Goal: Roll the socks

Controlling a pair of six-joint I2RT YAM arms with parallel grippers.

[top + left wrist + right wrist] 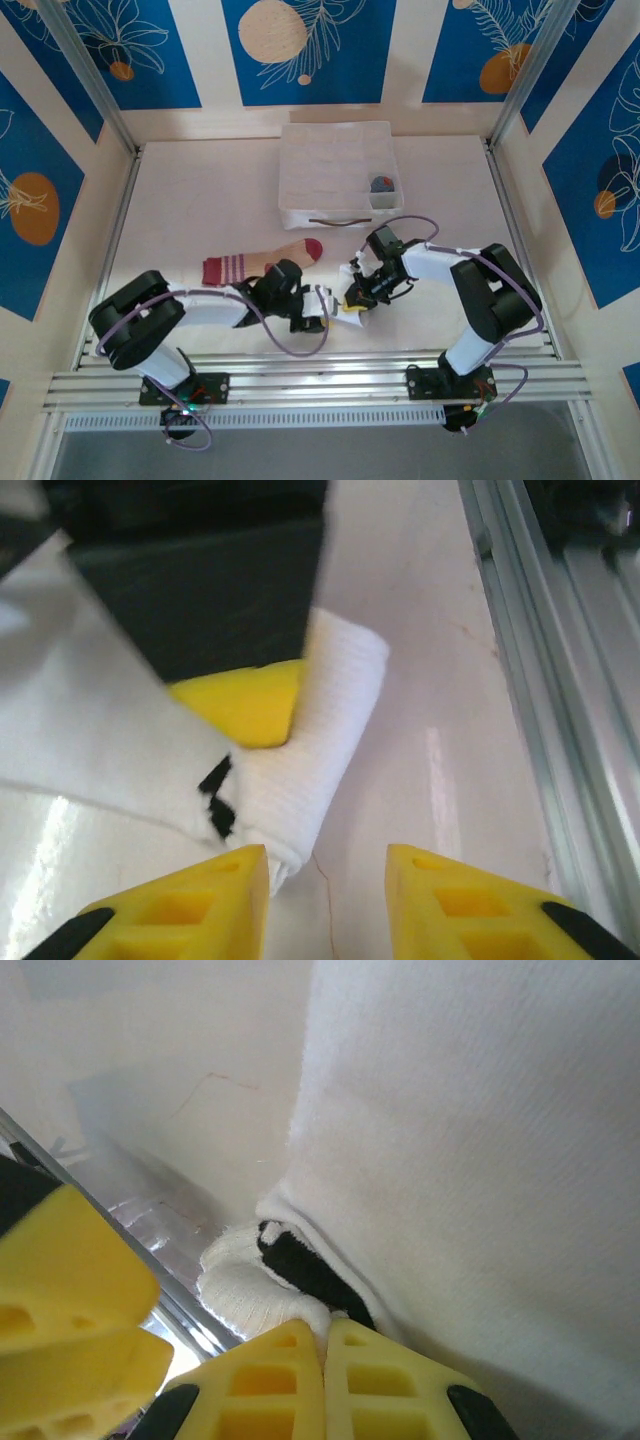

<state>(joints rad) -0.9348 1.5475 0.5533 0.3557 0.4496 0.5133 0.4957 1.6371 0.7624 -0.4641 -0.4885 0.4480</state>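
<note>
The white sock (322,730) with black cuff stripes lies partly rolled near the table's front edge, between both grippers. My right gripper (325,1338) is shut, pinching the sock's cuff edge (250,1295) beside a black stripe (310,1272). My left gripper (327,880) stands open just in front of the roll, its left finger (200,900) touching the roll's end and bare table in the gap. In the top view the left gripper (322,308) and right gripper (352,298) meet over the white sock (336,297). A tan sock (265,262) with a maroon toe lies flat behind the left arm.
A white compartment box (330,165) stands at the back centre, with a grey and orange rolled sock (382,185) in its front right cell. The metal rail (560,680) of the table's front edge runs close beside the grippers.
</note>
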